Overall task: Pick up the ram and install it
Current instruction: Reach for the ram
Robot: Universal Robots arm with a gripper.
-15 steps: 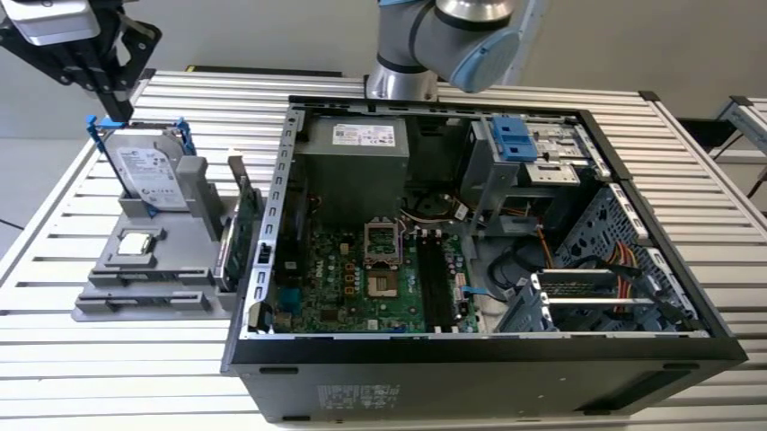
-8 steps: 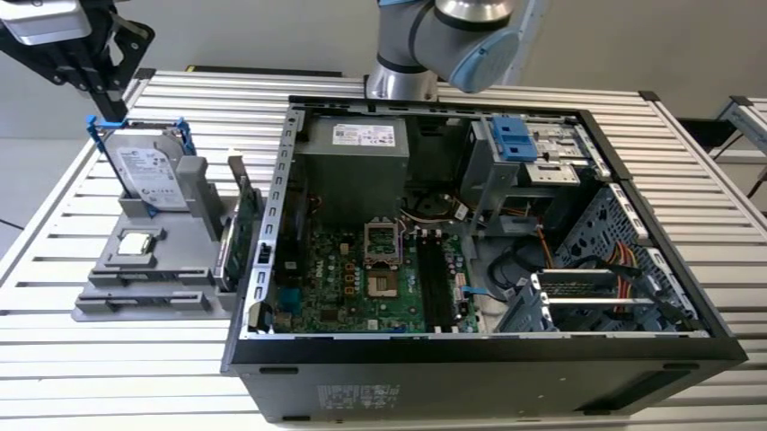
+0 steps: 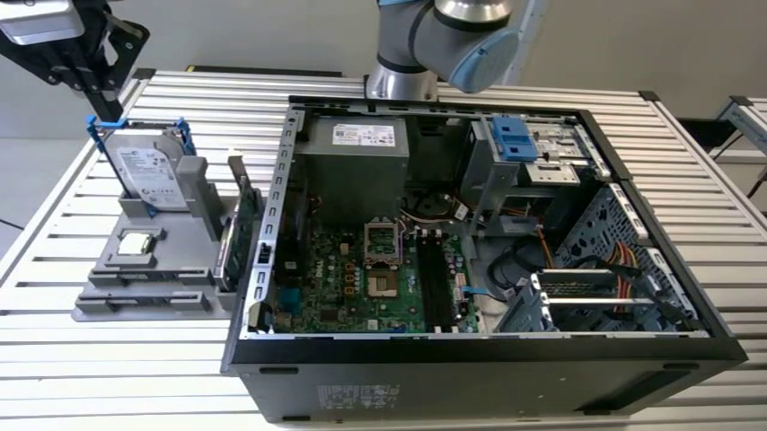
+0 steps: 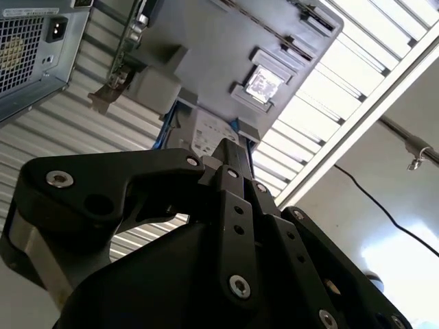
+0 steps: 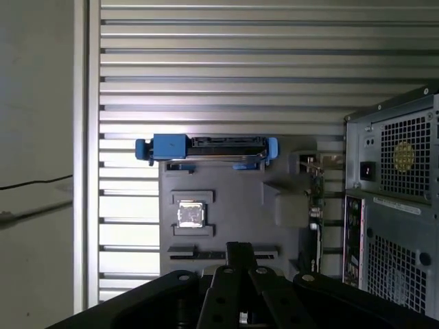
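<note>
Hand [image 3: 106,94] hangs at the exterior view's upper left, above the hard drive [image 3: 154,175] on the slatted surface [image 3: 671,180]. Its body is partly cut off by the frame edge. In both wrist views the fingers [image 4: 230,161] [image 5: 237,253] are pressed together with nothing seen between them. The hand's bulk hides the near part of the grey holder [image 5: 233,205].

Ram [image 3: 429,280]: appears as a long dark strip standing in the grey holder, to the left of the open case [image 3: 480,377] and well apart from the hand. Its chips and label cannot be made out. Its long axis runs left to right across the grey holder.
</note>
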